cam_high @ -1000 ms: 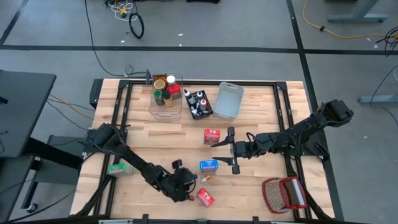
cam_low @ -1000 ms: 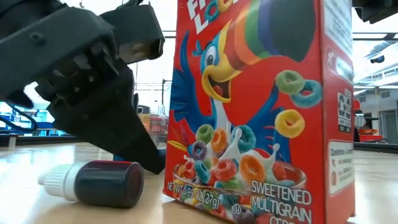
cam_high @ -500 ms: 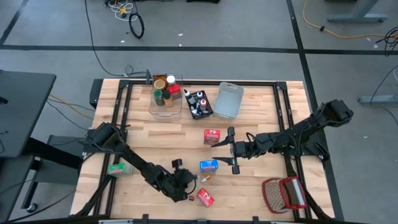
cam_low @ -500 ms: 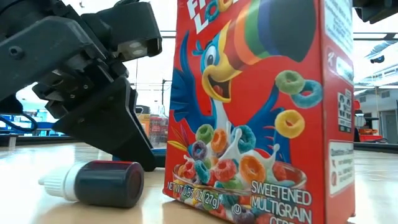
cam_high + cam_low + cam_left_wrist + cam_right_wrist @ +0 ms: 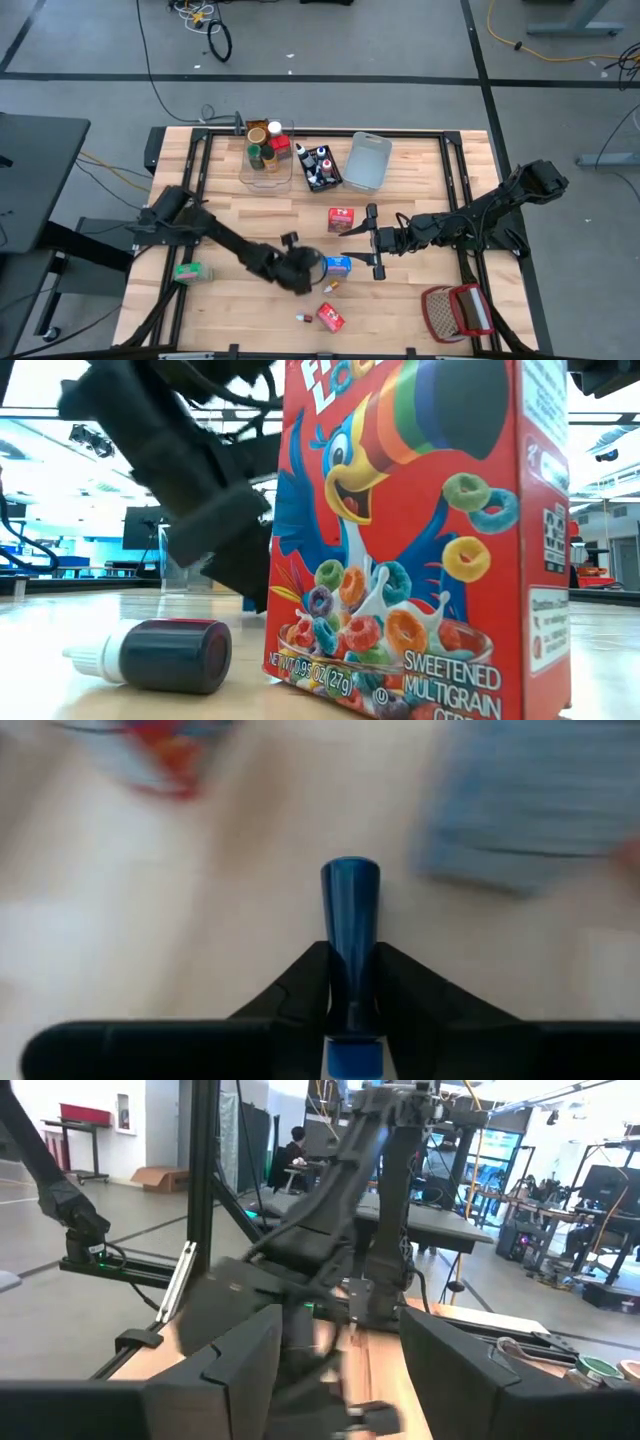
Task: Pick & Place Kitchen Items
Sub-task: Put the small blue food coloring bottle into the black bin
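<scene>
The wooden tabletop [image 5: 420, 180] carries a scatter of groceries, with the red cereal box [image 5: 331, 318] standing near the front edge and a dark food-colouring tube [image 5: 304, 318] lying just beside it. The right gripper [image 5: 362, 240] waits mid-table with its fingers spread apart — nothing between them — near a second red box [image 5: 341, 219]. The left gripper [image 5: 312, 270], just beside the blue box [image 5: 336, 266], is clamped on a small blue tube [image 5: 349, 915] — held clear of the wood.

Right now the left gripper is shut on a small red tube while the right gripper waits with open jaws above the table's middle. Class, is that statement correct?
Not quite. The tube held by the left gripper is blue, not red; the left wrist view shows it clamped between the fingers. The rest stands: the right gripper waits with open jaws above the table's middle.
</scene>
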Robot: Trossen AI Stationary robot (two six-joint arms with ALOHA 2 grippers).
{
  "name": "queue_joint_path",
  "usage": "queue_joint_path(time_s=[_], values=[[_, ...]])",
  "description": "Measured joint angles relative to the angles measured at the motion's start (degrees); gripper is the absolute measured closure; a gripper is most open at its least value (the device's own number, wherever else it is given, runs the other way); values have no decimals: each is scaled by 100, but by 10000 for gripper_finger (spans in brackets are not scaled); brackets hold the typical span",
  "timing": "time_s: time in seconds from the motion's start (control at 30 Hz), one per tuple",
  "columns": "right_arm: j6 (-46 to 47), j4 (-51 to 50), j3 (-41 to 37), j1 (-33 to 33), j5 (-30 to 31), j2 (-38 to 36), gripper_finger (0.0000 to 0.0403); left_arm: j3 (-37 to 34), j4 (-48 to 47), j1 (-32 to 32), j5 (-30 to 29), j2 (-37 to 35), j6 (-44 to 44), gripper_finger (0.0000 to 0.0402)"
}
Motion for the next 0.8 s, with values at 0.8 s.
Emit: queue_joint_path(time_s=[0.8], values=[[-1142, 60, -4, -235, 501, -2, 188, 4, 624, 3232, 377, -1071, 3121, 321]])
